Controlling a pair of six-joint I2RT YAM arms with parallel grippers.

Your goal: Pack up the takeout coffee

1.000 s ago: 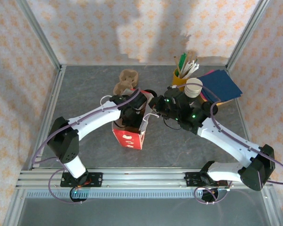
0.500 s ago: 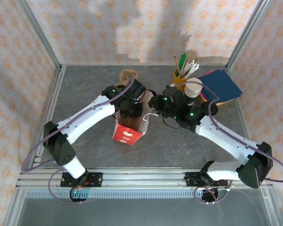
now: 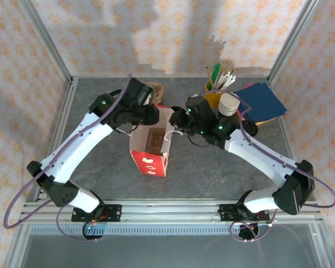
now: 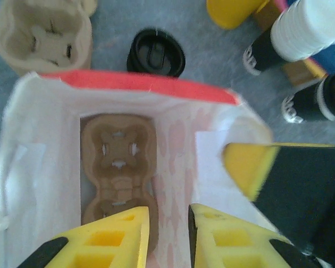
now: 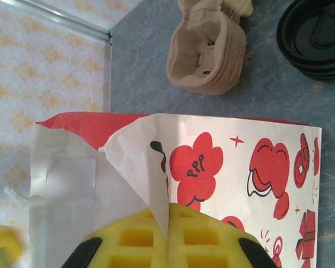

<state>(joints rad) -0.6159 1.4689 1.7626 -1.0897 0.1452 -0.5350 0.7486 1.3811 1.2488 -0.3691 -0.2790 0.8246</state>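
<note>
Centre of the table [image 3: 100, 167] is taken by a red and white paper bag [image 3: 149, 159], stood open. A brown pulp cup carrier [image 4: 118, 159] is laid flat on the bag's bottom.

The left gripper [image 4: 168, 215] is held over the bag's mouth. Its yellow fingers are parted by a narrow gap and nothing is caught between them.

The right gripper [image 5: 168, 215] is pressed together on the bag's right rim, with a fold of the white paper pinched between its fingers.

The takeout coffee is not in the bag. The black lid [image 4: 156, 53] is laid on the table just beyond the bag's far red edge, apart from any cup. A dark paper cup [image 4: 315, 100] is seen farther right, past the right gripper. It is just beside a stack of cups [image 4: 304, 25] that is white at the top. Whether the dark cup is upright cannot be told.

A stack of carriers [image 5: 209, 53] is set on the table near the lid, off the bag's far left corner. A yellow cup of stirrers [image 3: 215, 92] and blue napkins [image 3: 263, 100] are placed at the far right of the table.
</note>
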